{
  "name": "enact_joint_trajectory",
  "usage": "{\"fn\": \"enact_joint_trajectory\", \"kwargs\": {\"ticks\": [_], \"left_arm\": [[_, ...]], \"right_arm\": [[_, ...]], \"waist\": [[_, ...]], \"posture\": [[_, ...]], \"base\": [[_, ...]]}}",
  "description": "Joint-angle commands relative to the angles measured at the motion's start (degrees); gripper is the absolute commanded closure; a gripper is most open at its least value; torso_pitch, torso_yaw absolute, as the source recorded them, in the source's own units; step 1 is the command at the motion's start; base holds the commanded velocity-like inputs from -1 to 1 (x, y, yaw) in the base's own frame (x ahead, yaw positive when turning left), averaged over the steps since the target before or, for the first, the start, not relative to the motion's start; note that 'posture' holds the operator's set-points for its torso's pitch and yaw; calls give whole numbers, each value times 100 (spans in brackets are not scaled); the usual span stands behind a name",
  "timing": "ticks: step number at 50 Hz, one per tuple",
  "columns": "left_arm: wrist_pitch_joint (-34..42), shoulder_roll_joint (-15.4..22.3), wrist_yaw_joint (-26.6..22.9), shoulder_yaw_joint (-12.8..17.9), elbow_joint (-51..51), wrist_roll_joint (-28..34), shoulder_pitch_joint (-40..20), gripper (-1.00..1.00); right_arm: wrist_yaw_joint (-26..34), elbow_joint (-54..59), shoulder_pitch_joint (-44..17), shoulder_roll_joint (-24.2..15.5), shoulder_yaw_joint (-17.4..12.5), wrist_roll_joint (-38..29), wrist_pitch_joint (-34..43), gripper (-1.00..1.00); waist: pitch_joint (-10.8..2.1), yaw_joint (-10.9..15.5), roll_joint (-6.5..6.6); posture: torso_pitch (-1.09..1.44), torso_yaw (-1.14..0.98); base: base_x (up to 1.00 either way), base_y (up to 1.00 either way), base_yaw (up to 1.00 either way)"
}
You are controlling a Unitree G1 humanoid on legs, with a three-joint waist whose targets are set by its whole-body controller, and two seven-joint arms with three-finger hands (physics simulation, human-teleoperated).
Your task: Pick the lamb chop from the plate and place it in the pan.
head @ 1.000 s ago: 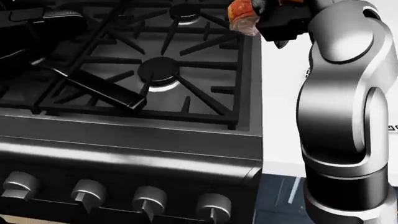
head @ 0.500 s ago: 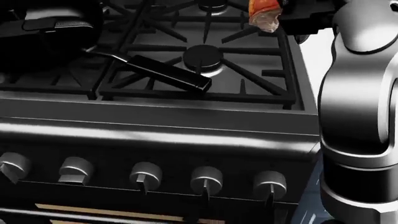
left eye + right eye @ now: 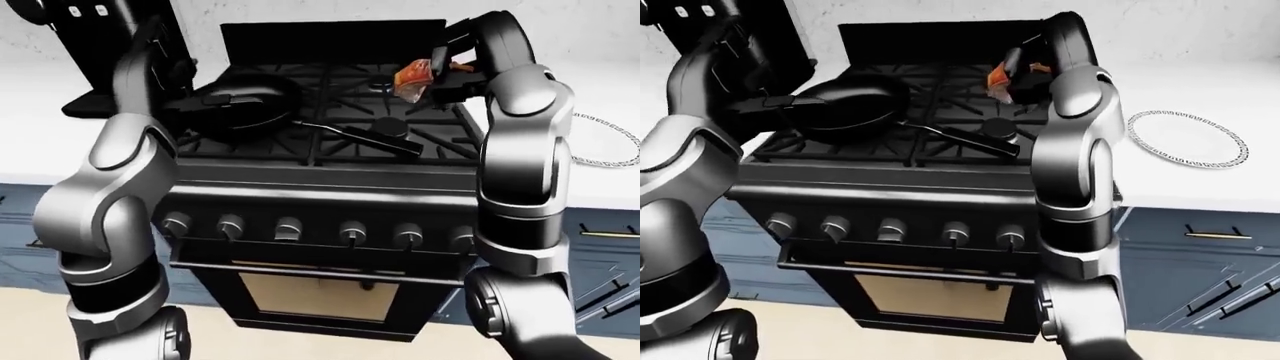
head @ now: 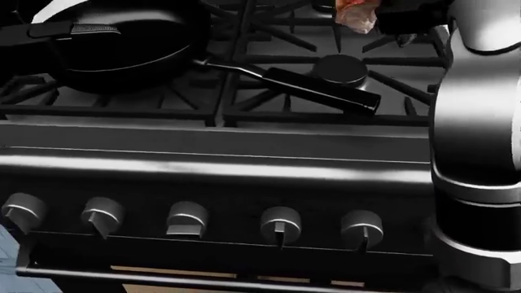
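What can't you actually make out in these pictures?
- Right hand: its dark fingers merge with the black stove, so the grip on the lamb chop is unclear.
- Left hand: lost against the dark pan in both eye views.
- Plate: cut by the right edge in the left-eye view.
- Chop: cropped at the head view's top.

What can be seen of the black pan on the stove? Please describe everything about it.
The pan is a round, shallow frying pan, glossy black except for the silvery metal neck of its handle, and looking like dark coated metal. It sits upright on the stove grates, at the left side of the cooktop in the right-eye view. Its long, flat black handle points toward the lower right, reaching a burner. The inside looks empty. The left hand is at its left rim, though contact is unclear.
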Motion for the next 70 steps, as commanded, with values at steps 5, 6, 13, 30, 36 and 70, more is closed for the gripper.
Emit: {"fn": "enact_joint_trajectory", "kwargs": {"ticks": [5, 6, 13, 30, 36, 70], "left_arm": [[-230, 111, 18, 151, -161, 59, -206, -100], [-231, 111, 16, 154, -166, 55, -205, -100], [-272, 108, 8, 136, -176, 69, -199, -100], [-229, 115, 27, 151, -220, 50, -194, -100], [-215, 119, 30, 159, -231, 37, -199, -100], [-215, 121, 31, 147, -201, 45, -226, -100]], "right_arm": [[-41, -243, -272, -69, 30, 10, -199, 100], [-25, -235, -297, -93, 21, 9, -181, 100], [-46, -84, -433, -171, -17, 65, -196, 100], [-160, -147, -314, -187, -26, 175, -187, 100], [-170, -148, -314, -200, -39, 191, -194, 100], [-231, -64, -554, -130, 24, 286, -271, 100]], "waist": [[-40, 50, 265], [-44, 33, 386], [-101, 14, 561], [-139, 71, 50], [-178, 33, 983], [-56, 104, 289]], "posture": [[0, 0], [0, 0], [0, 0], [0, 0], [0, 0], [0, 0]], "base": [[0, 44, 0], [0, 45, 0], [0, 44, 0], [0, 44, 0], [0, 44, 0], [0, 16, 0]]}}
